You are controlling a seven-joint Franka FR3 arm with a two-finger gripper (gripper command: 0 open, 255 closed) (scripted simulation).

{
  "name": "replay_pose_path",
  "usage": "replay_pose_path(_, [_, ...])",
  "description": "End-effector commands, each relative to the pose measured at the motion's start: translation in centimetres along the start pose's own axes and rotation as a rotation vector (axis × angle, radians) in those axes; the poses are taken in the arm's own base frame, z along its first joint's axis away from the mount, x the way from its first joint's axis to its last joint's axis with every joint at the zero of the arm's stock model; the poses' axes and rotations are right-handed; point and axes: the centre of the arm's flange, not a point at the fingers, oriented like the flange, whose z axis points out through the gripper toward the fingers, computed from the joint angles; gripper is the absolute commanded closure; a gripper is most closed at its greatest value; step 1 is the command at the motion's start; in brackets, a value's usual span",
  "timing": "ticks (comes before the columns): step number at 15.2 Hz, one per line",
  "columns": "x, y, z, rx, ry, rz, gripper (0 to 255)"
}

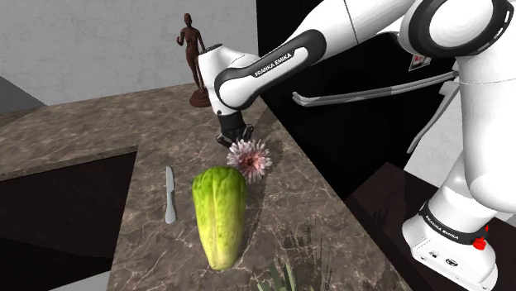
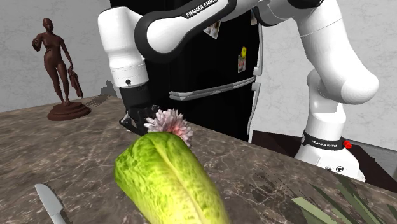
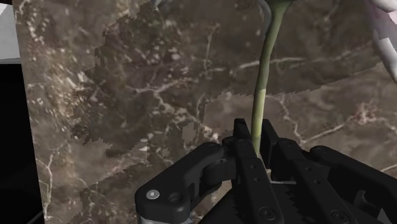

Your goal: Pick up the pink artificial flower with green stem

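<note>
Arm: the white arm (image 1: 347, 33) was stretched from the stand (image 1: 451, 240) up and toward the shoulder view's left, then bent downward over the counter (image 1: 306, 207).
Forearm: the link lettered FRANKA EMIKA was angled down to the wrist, and the last link was pointed steeply at the counter.
Gripper: the gripper (image 1: 234, 136) (image 2: 137, 121) (image 3: 254, 137) was seen low over the marbled surface, its black fingers (image 3: 240, 137) pinched on the green stem (image 3: 262, 83) from both sides.
Flower: the flower (image 1: 250, 159) (image 2: 168, 124) was held by its stem, with the pink-white head just beyond the gripper, next to the tip of the lettuce. Whether it was clear of the counter could not be told.
Lettuce: the lettuce (image 1: 220, 215) (image 2: 168, 184) was laid lengthwise on the counter, its far end beside the flower head.
Knife: the knife (image 1: 169, 194) (image 2: 51, 203) was laid flat to the shoulder view's left of the lettuce, apart from it.
Statue: a brown statue (image 1: 195, 58) (image 2: 60, 70) was stood upright at the counter's far edge, behind the wrist.
Background: a black area was seen behind the forearm in the shoulder view.
</note>
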Motion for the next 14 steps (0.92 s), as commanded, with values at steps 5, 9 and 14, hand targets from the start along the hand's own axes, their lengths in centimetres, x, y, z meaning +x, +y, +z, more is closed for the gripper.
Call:
replay_pose_path(5, [-0.2,0.3,-3.2,0.0,0.0,0.0,255])
replay_pose_path(9, [-0.4,0.5,-5.3,0.0,0.0,0.0,255])
replay_pose_path(14, [-0.5,0.7,-7.0,0.0,0.0,0.0,255])
